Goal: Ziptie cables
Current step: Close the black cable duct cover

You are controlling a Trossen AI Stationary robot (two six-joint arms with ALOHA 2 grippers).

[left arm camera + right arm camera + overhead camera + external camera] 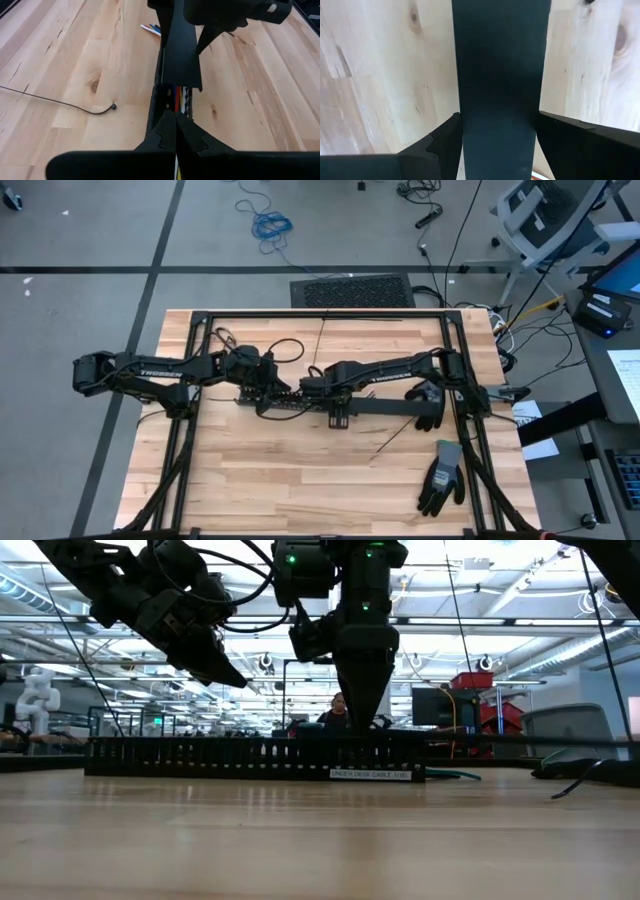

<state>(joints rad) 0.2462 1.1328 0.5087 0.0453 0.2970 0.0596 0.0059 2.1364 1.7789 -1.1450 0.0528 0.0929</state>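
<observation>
The right gripper [497, 130] is clamped across a flat black cover strip [497, 65] over the slotted black cable tray [250, 756] at the frame's middle. The left gripper [175, 131] hangs beside it, fingers together, holding nothing I can see. The cables [179, 94] lie inside the tray, coloured ends poking out [151, 28]. If the strip slips or tilts, it could pinch those wires. The wooden table [260, 470] carries a glove [441, 477] at lower right; a person [338, 708] sits beyond.

left gripper [175, 131] fingers pressed together over black cable tray [156, 95] | cables [179, 95] lay inside tray | loose black wire [60, 102] on wood table [75, 50]
</observation>
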